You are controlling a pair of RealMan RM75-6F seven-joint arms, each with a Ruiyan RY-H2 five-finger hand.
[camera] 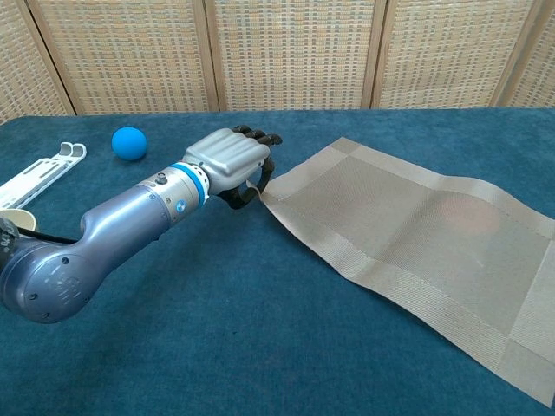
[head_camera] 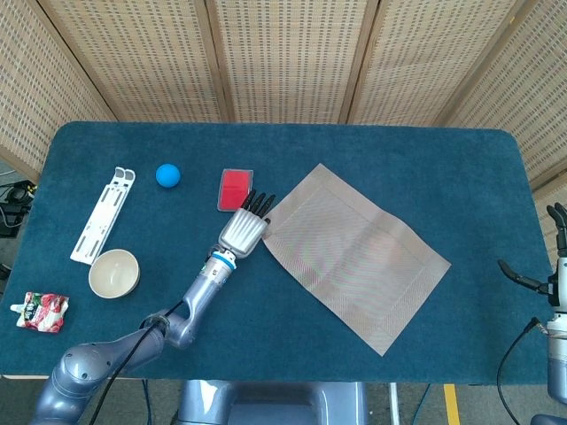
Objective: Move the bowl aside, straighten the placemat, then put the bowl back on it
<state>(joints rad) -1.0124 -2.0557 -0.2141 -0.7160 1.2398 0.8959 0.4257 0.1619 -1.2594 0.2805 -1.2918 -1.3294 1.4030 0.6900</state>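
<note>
The cream bowl stands on the blue table at the front left, away from the mat. A beige woven placemat lies askew at the table's middle right, also seen as the placemat in the chest view. My left hand is at the mat's left corner, knuckles up; the hand has its dark fingers curled down and pinching that corner, which is slightly lifted. My right hand hangs off the table's right edge with its fingers apart, holding nothing.
A red flat box lies just behind the left hand. A blue ball and a white rack sit at the back left. A red snack packet lies near the front left edge.
</note>
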